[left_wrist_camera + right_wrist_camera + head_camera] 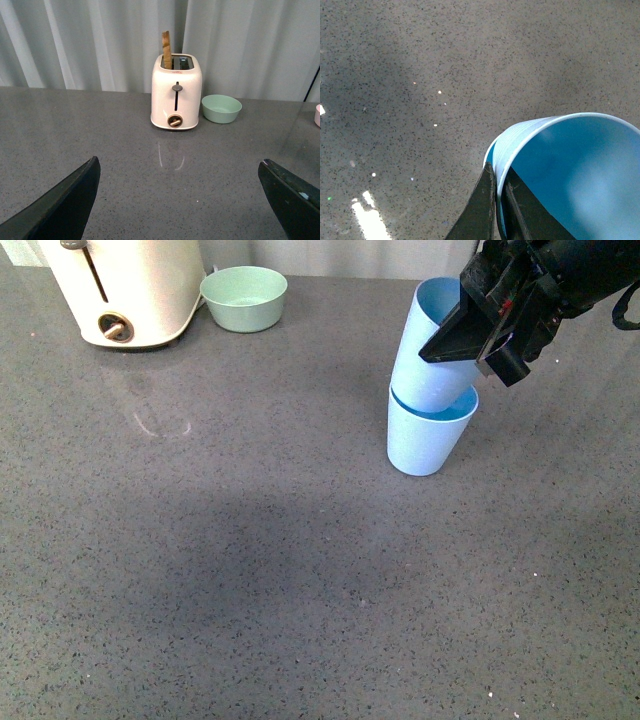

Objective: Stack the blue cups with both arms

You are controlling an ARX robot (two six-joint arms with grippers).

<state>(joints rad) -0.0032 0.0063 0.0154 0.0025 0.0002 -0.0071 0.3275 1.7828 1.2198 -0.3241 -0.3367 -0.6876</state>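
Front view: the right gripper is pinching the rim of the upper blue cup, whose base is sitting in the lower blue cup on the grey counter. Its long axis is leaning off the upright lower one, probably needing straightening; open counter is lying around. Left wrist view: the left gripper is gaping, empty, facing a toaster, no cups. Right wrist view: jaws are clamping the upper blue cup, inside and outside its wall.

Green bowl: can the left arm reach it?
Probably yes. The left gripper is open, with bare counter leading to the green bowl; the toaster stands beside it, not in front.
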